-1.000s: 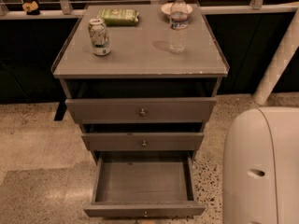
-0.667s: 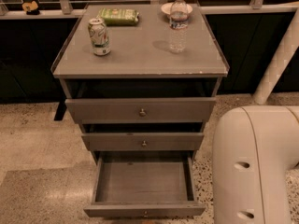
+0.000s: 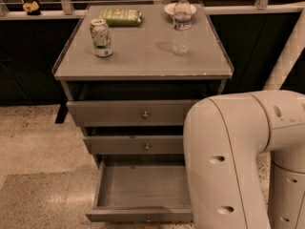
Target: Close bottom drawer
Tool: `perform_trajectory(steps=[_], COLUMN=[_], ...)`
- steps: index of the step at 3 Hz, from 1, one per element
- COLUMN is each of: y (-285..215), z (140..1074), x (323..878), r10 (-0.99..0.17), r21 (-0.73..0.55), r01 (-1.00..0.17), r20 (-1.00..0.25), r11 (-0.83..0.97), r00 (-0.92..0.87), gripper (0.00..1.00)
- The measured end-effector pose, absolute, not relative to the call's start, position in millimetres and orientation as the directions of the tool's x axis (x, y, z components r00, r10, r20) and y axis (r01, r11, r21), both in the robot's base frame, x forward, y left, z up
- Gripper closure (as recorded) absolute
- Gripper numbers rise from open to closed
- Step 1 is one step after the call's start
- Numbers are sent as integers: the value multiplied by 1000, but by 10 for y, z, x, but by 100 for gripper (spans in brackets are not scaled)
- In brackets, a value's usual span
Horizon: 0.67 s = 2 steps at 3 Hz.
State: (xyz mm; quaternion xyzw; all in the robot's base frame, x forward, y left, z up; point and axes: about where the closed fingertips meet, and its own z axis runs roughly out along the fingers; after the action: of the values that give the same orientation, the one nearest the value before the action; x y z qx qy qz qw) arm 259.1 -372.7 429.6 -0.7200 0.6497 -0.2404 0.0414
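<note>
1. The claw is out of sight, somewhere beyond the big white arm point(image 3: 228, 166) at the lower right. I cannot tell whether it is apart or together.
2. That arm has swung leftward over the last second. It now covers the right ends of the drawer fronts, where before it stood clear of the cabinet.
3. The bottom drawer point(image 3: 138, 185) has not moved. It is pulled well out at the foot of the cabinet, with nothing visible inside and its thin front point(image 3: 136, 215) nearest the camera.
4. I judge the arm is on its approach and the push has not begun.
5. Count of drawers: three, with the middle drawer point(image 3: 131, 145) and top drawer point(image 3: 126, 113) each open a little.
6. On the worktop point(image 3: 143, 61): one can point(image 3: 101, 37), one water bottle point(image 3: 181, 25), one green packet point(image 3: 121, 16) and one bowl point(image 3: 167, 8) behind the bottle.
</note>
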Motion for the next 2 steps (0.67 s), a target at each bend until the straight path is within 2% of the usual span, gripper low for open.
perform_trajectory(steps=[1,2], y=[-3715,-3581], z=[4285,4478], x=[2639,3032], r10=[-957,-955], r21=[-373,-419], r01=[-915,-881], r20=[286,278], r11=[-153,-218], r00=[43,104], gripper=[0,0])
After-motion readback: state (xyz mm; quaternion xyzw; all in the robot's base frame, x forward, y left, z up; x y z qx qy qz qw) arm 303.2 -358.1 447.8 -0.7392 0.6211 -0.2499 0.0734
